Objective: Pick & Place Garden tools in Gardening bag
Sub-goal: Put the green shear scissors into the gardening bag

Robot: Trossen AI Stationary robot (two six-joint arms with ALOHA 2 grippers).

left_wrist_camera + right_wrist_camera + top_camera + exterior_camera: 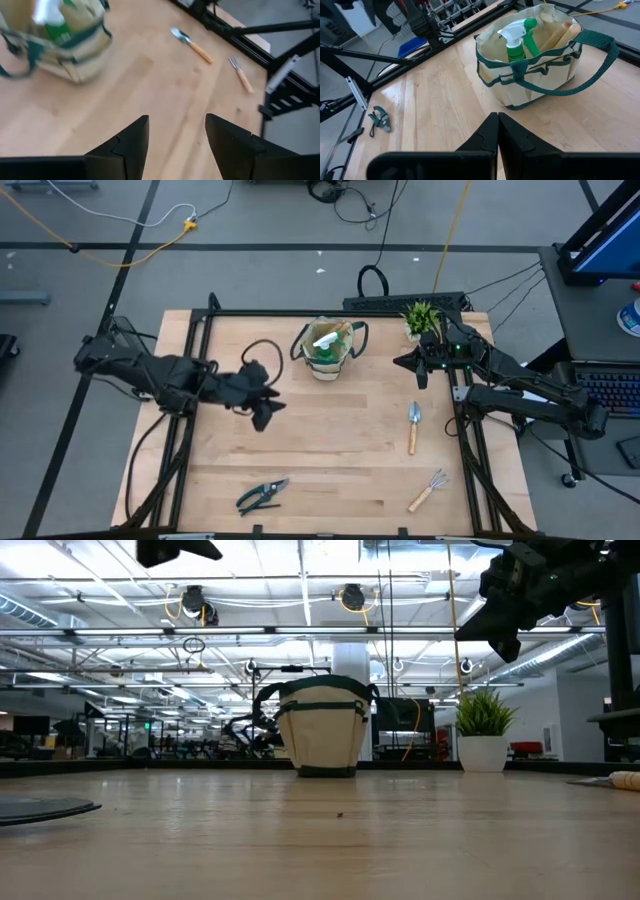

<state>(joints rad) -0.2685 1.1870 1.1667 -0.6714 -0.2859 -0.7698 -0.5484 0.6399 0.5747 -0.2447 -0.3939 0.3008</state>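
Note:
The beige gardening bag [328, 348] stands upright on its base at the table's far middle. A green spray bottle [515, 40] and a wooden handle [560, 35] stick out of its top. On the table's right lies a wooden-handled trowel [413, 425], with a hand rake [428, 490] nearer the front. Pruning shears [262, 495] lie flat near the front edge. My left gripper [268, 408] hovers open left of the bag, nothing between its fingers [135, 145]. My right gripper [400, 363] waits shut to the right of the bag, above the table.
A small potted plant [421, 317] stands at the far right corner, behind my right gripper. Black frame rails [200, 330] run along the table's left, far and right edges. Bare wood lies between the bag and the tools at the front.

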